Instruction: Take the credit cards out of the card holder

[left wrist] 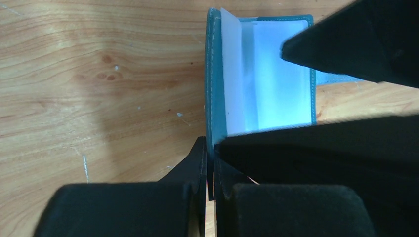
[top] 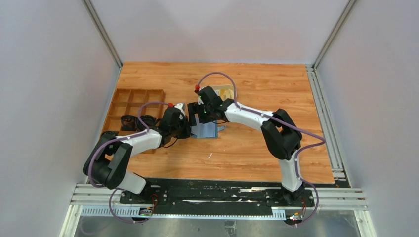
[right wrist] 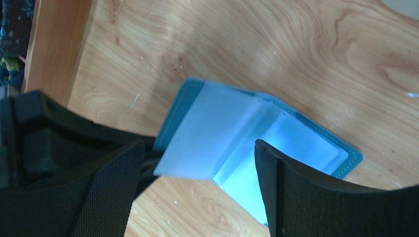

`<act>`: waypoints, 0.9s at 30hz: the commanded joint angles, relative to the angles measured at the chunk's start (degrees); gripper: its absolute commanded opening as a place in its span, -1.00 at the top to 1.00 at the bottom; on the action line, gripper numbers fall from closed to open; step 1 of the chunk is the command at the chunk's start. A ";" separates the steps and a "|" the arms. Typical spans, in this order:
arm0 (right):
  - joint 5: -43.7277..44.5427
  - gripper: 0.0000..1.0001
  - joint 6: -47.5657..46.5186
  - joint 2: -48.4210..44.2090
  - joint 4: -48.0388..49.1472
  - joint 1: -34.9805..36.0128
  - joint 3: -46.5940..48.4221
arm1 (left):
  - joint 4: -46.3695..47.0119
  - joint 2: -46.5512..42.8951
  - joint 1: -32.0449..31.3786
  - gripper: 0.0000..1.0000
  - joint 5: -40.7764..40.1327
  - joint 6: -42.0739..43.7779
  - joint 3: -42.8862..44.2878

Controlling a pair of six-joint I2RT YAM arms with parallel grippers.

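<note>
— Black fingers [left wrist: 192, 168] of the left tool [left wrist: 209, 158] fill the bottom of the left wrist view. They are pressed together on the teal cover of the card holder [left wrist: 211, 89] and hold that cover raised off the wood

— Where does the card holder sit?

— Near the middle of the wooden counter [top: 257, 148], between the two tools. It is open like a book: one cover lies flat on the wood and the other is pinched up by the left tool. Inside are pale blue-white pocket leaves, and one leaf stands clear of the rest

— And the right tool?

— Right tool [right wrist: 200, 147] hangs over the open card holder. Its fingers are wide apart, one on each side of the raised leaf, and they grip nothing

— Are the credit cards visible?

— I cannot tell. The pockets look pale and glossy, and no card edge reads clearly in them

— What else is on the counter?

— At the left, beside the left arm, sits a brown wooden box [top: 148, 97] split into compartments. Two dark round items [top: 129, 121] are in its near compartments. Just behind the right wrist is a beige tray [top: 226, 90], mostly hidden by that arm
</note>
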 commanded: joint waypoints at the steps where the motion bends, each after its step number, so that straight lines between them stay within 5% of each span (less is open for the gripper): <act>1: 1.55 -0.71 1.49 2.60 0.40 2.09 3.54 | -5.38 -0.81 -0.30 1.00 -0.49 0.73 -1.37; 11: 5.34 -0.70 -0.56 2.33 -1.24 2.14 0.67 | -5.56 -0.72 -0.30 1.00 -0.92 1.06 -1.46; 20: 3.61 -0.70 -0.29 -5.28 13.47 2.14 -10.33 | -4.82 0.60 -0.30 1.00 -0.28 1.01 -1.65; 27: 2.27 -0.70 0.56 -0.36 11.83 2.14 -6.64 | -5.53 -0.40 -0.30 1.00 -0.72 1.06 -1.58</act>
